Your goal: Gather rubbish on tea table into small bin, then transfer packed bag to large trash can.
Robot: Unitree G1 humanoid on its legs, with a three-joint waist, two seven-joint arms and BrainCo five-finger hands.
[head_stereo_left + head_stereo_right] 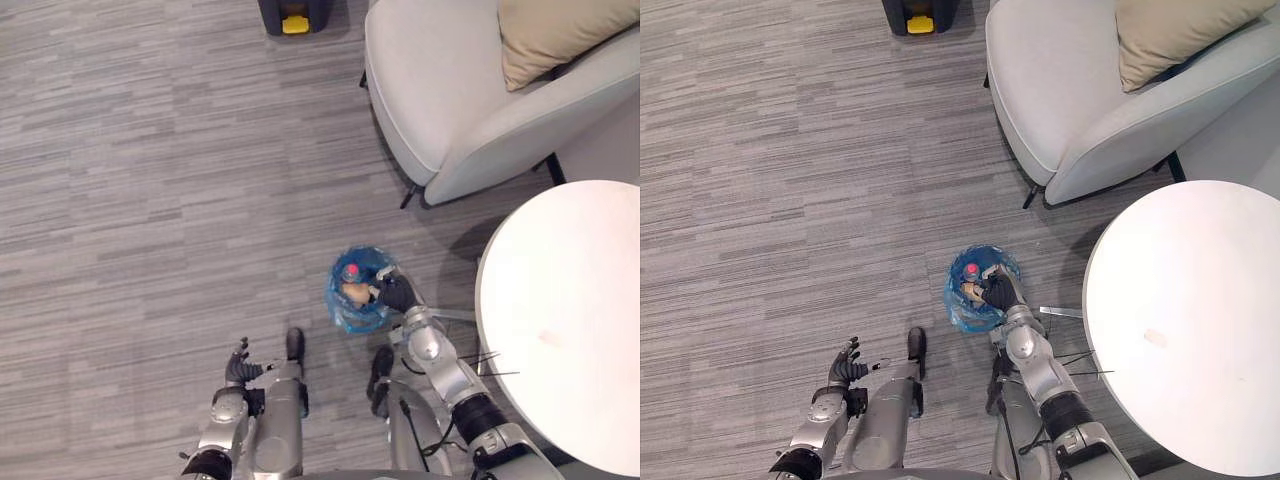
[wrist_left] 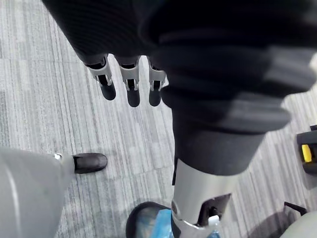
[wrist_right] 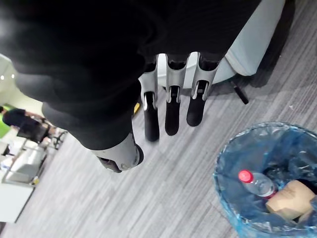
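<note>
A small bin (image 1: 342, 312) lined with a blue bag stands on the carpet between the armchair and the round table. Inside it lie a clear bottle with a red cap (image 1: 351, 271) and a brown paper cup (image 1: 354, 293). My right hand (image 1: 396, 293) hangs over the bin's right rim, open, its fingers (image 3: 171, 111) straight and holding nothing. In the right wrist view the bin's rim (image 3: 225, 198), the bottle (image 3: 255, 182) and the paper cup (image 3: 290, 201) lie below those fingers. My left hand (image 1: 240, 366) is low at my left side, open and holding nothing.
A white round tea table (image 1: 565, 320) stands at the right, close to the bin. A grey armchair (image 1: 440, 90) with a tan cushion (image 1: 560, 35) is at the far right. A dark object with a yellow part (image 1: 293, 15) sits on the carpet far ahead.
</note>
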